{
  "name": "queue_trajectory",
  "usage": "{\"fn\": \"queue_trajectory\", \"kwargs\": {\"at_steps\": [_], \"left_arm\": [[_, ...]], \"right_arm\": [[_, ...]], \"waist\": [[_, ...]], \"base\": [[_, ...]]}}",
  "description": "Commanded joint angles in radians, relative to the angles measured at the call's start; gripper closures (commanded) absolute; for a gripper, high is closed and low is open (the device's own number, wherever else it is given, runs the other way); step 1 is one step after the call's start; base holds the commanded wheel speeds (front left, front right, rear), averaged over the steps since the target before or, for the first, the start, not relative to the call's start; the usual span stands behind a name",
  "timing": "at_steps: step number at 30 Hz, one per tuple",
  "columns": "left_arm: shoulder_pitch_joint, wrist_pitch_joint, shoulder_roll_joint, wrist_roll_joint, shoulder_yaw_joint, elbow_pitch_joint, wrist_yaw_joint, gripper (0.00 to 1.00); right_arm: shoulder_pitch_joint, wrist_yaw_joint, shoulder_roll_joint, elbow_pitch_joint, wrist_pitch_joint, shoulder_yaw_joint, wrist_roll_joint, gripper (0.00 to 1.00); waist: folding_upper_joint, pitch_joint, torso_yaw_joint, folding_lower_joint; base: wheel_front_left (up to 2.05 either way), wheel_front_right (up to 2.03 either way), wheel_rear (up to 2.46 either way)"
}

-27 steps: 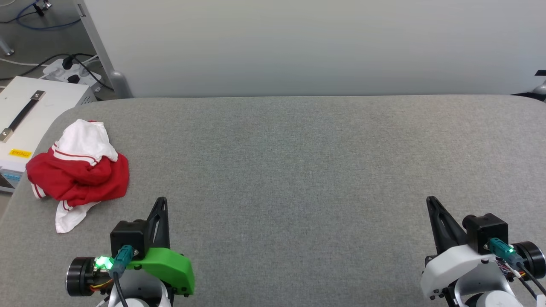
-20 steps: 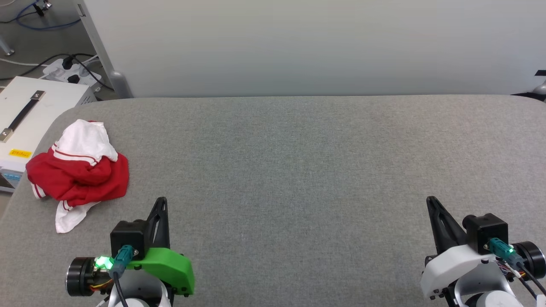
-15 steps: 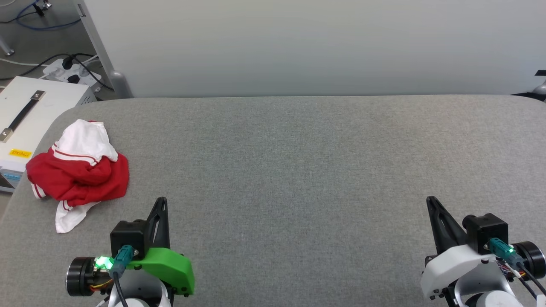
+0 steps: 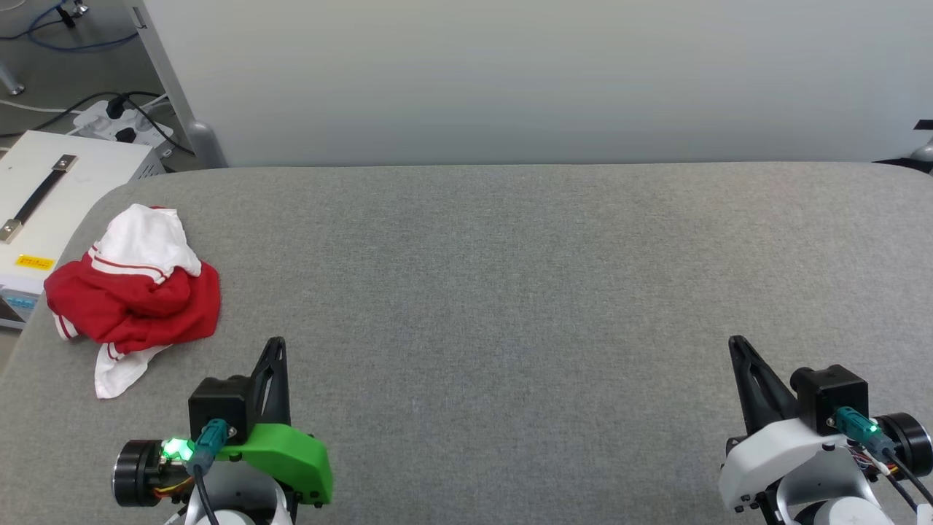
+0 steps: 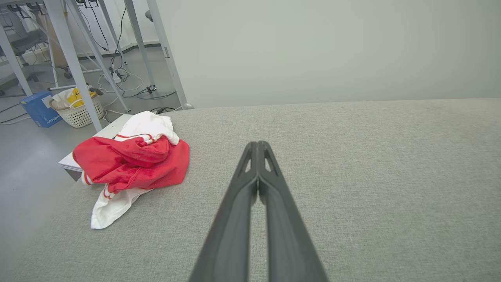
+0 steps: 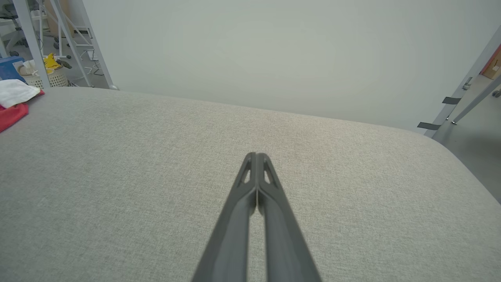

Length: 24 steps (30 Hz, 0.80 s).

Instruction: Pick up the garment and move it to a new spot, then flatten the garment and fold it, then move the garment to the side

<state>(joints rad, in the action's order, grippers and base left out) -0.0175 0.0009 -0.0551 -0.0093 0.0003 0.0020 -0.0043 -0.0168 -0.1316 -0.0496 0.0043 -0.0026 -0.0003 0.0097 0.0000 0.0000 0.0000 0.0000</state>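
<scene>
Fingers pressed tip to tip, my left gripper (image 5: 258, 144) is clenched on nothing, and my right gripper (image 6: 256, 155) is the same, closed and empty. Both sit low at the near edge of the grey padded table (image 4: 510, 292), pointing away from me. I take this for a resting pose ahead of the first step, since nothing has been picked up yet.

The garment (image 4: 135, 295) lies in a crumpled heap on the left part of the table. Its red body is bunched, with one white sleeve on top toward the wall and another trailing toward me. It is ahead and to the left of my left gripper, apart from it, and well apart from my right. So the left arm looks the natural one to reach, and its jaws would have to open first.

The heap sits close to the table's left edge, where the corner rounds off. Just past that edge stands a white box (image 4: 44, 197) with a dark handle, and a power strip (image 4: 124, 120) with cables lies on the floor beyond. Coming at the cloth from the outer side and drawing inward should, I think, keep it from sliding over. Toward the middle and right, grey fabric runs unbroken to the pale wall panel (image 4: 510, 73), giving generous room for spreading and folding.
</scene>
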Motion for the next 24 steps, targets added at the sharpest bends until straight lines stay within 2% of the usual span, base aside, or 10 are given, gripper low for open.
{"fn": "queue_trajectory", "kwargs": {"at_steps": [1,16,17,24], "left_arm": [[0.017,-0.001,0.005,0.009,0.000,-0.002,0.004,1.00],[0.017,-0.001,0.005,0.009,0.000,-0.002,0.004,1.00],[0.000,0.000,0.000,0.000,0.000,0.000,0.000,0.00],[0.000,-0.006,0.000,-0.004,0.000,0.000,0.003,0.00]], "right_arm": [[0.017,0.001,-0.001,-0.004,0.003,0.000,-0.010,1.00],[0.017,0.001,-0.001,-0.004,0.003,0.000,-0.010,1.00],[0.000,0.000,0.000,0.000,0.000,0.000,0.000,0.00],[0.000,0.000,0.000,-0.001,-0.006,-0.003,0.006,0.00]], "waist": [[0.0000,0.000,0.000,0.0000],[0.0000,0.000,0.000,0.0000],[0.0000,0.000,0.000,0.0000],[0.0000,0.001,0.000,0.0000]], "base": [[0.00,0.00,0.00],[0.00,0.00,0.00],[0.00,0.00,0.00],[0.00,0.00,0.00]]}}
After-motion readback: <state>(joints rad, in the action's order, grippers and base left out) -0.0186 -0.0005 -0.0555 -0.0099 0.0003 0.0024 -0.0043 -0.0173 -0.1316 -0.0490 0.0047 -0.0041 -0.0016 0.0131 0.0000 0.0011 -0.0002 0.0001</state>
